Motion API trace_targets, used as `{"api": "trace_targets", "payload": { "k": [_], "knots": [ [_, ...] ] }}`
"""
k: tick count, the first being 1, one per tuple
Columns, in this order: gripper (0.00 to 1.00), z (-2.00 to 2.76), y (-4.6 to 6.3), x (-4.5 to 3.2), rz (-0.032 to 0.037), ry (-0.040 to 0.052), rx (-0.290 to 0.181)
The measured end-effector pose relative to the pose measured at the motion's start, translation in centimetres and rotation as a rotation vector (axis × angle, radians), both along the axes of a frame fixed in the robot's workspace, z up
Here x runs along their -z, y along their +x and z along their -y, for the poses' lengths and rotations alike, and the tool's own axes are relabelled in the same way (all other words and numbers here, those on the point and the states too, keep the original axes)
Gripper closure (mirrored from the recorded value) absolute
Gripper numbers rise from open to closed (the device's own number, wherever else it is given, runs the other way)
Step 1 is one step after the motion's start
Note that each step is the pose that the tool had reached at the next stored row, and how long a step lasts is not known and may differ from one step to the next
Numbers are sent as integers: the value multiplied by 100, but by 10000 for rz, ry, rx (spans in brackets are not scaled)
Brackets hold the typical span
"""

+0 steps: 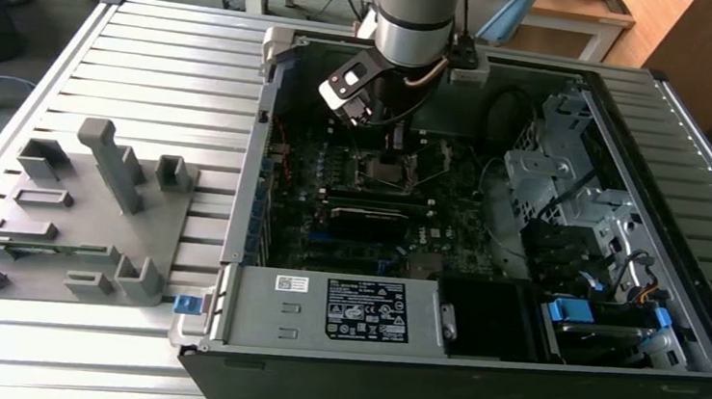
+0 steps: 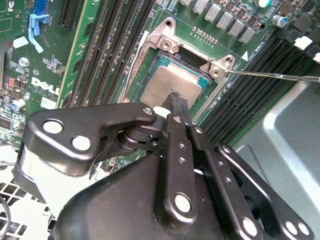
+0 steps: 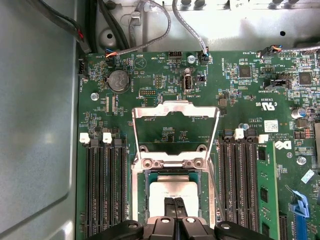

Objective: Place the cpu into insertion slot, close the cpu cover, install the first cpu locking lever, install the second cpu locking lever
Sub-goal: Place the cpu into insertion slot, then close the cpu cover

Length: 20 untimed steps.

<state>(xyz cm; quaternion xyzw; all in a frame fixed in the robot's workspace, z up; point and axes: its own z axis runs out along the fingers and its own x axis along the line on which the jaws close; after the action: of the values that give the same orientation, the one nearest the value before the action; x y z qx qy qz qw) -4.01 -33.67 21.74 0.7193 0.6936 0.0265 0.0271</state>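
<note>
1. Seating the cpu (image 3: 172,189) in the insertion slot (image 2: 190,56) is judged to be the step in hand. The chip lies flat and square inside the slot's rim, in the middle of the motherboard (image 3: 240,100).
2. The hand (image 2: 175,100) hangs directly over the cpu and is clenched, its two fingers pressed together with nothing between them. The tips are at the chip's metal top; whether they touch it or sit just above it cannot be told.
3. The cpu cover (image 3: 175,109) stands swung open on its hinge edge, just beyond the slot. Bare board shows through its cut-out, so it is not yet closed.
4. A locking lever (image 2: 270,75), a thin wire rod, runs out from the slot's corner bracket and appears unlatched.
5. Judgement: closing the cover calls for the fingertips to be clear of the slot, because they lie in the path of the frame's swing. The push belongs on the frame, not on the chip.
6. Memory slots (image 3: 105,190) flank the slot on both sides, and cables (image 3: 92,25) hang near the board's edge beyond the cover. The walls of the computer case (image 1: 314,380) limit room for the arm.
7. A grey fixture (image 1: 84,214) sits on the worktop (image 1: 148,65) near its edge at the exterior view's left. It is well apart from the work.
</note>
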Motion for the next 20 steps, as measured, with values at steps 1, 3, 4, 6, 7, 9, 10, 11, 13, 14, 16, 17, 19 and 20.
{"api": "trace_targets", "payload": {
  "k": [1,3,4,6,7,9,10,11,13,14,16,17,19,20],
  "knots": [
    [89,0,0,1,0,0,0],
    [89,0,0,3,1,1,0],
    [89,0,0,2,0,0,0],
    [89,0,0,9,0,0,0],
    [89,0,0,9,0,0,0],
    [89,0,0,9,0,0,0],
    [89,0,0,9,0,0,0],
    [89,0,0,10,0,0,0],
    [89,0,0,10,0,0,0],
    [89,0,0,10,0,0,0],
    [89,0,0,10,1,1,0],
    [89,0,0,3,0,0,0],
    [89,0,0,-23,1,1,1],
    [89,0,0,-43,0,0,1]
  ]
}}
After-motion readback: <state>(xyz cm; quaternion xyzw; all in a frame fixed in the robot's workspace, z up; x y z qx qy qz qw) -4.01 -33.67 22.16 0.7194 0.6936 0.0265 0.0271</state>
